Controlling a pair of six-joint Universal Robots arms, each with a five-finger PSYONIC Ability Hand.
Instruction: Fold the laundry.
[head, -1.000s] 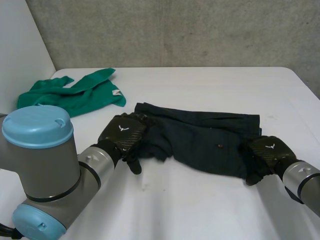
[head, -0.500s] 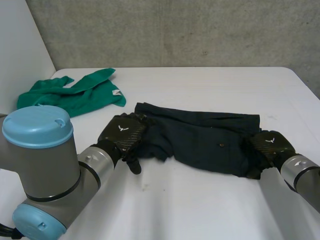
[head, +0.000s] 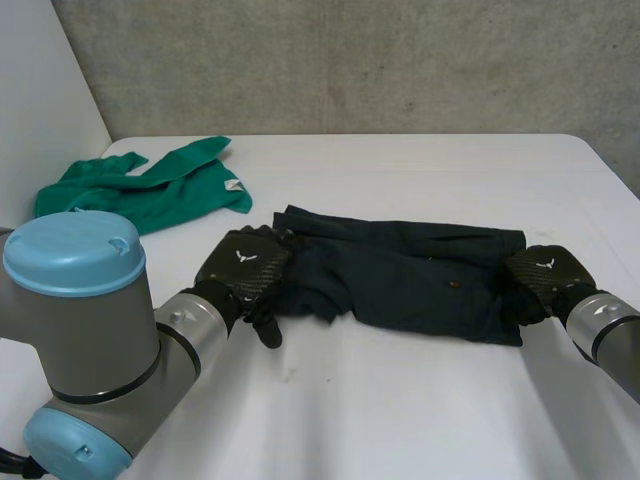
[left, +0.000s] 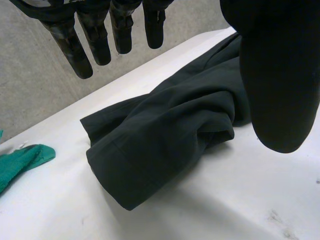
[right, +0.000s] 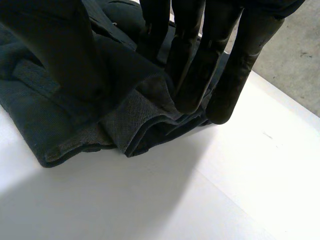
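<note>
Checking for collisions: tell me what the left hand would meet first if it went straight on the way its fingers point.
The left hand would likely meet the dark garment first; its bunched end lies just ahead of the fingertips, though depth is unclear.

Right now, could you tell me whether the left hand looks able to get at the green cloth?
Probably yes. The left hand hovers open over one end of the dark garment, holding nothing. The green cloth lies a little beyond it on the table, with nothing between them.
</note>
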